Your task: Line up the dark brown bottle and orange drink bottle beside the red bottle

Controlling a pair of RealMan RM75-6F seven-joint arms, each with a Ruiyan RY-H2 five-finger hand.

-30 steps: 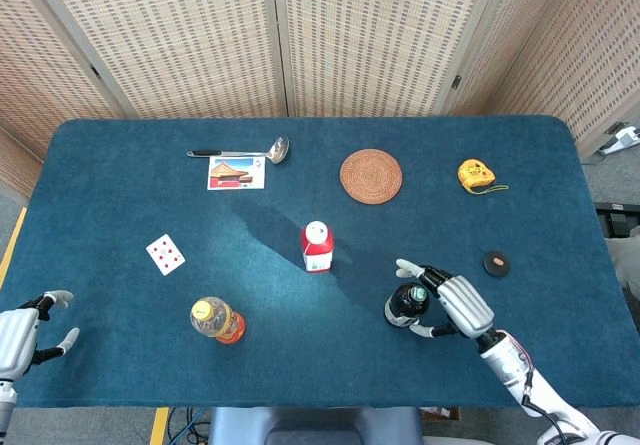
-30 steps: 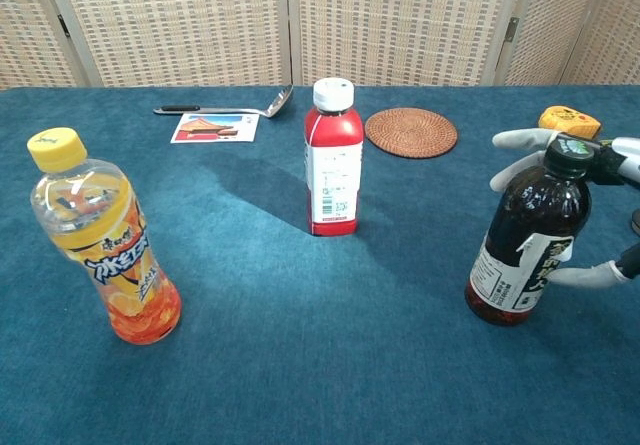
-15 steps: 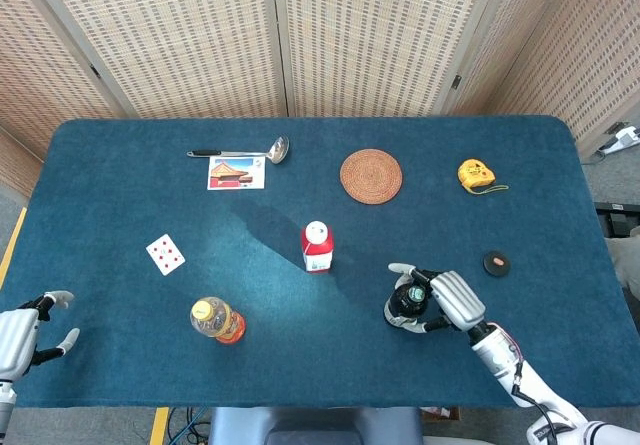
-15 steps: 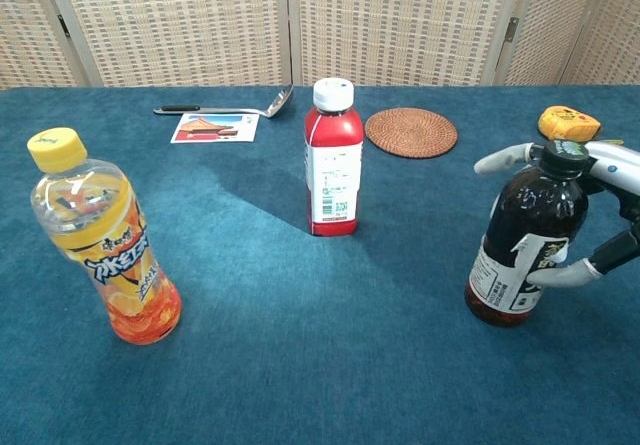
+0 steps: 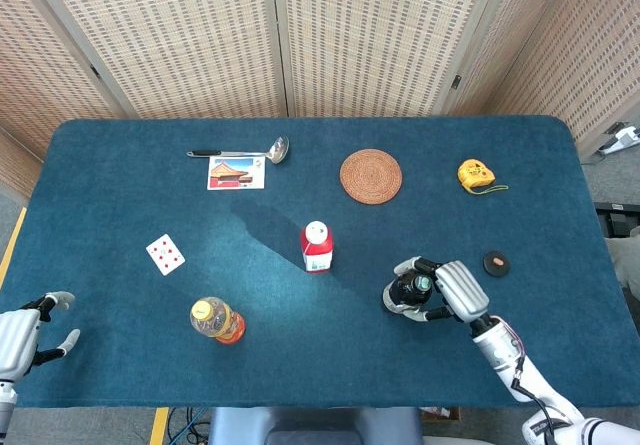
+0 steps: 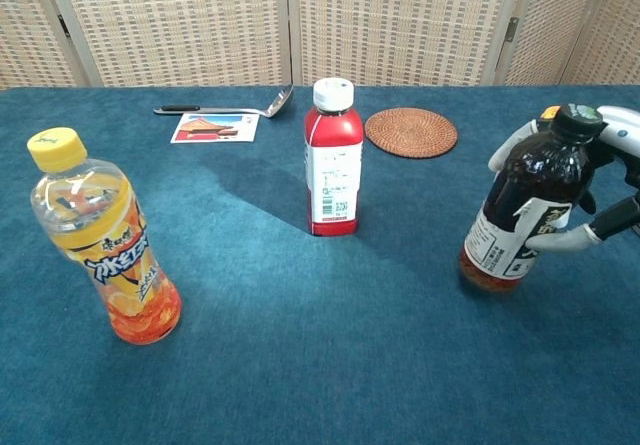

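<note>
With the right hand (image 6: 605,190) grasping the tilted dark brown bottle (image 6: 522,215) high, it could slip or topple near the red bottle (image 6: 332,160).

Bare blue-clothed desk (image 5: 360,265) is lying open between the white-capped red bottle (image 5: 317,248) and the tilted dark brown bottle (image 5: 408,293).

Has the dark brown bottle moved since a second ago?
Yes. The dark brown bottle now tilts, its base lifted and nudged toward the red bottle, gripped by the right hand.
</note>
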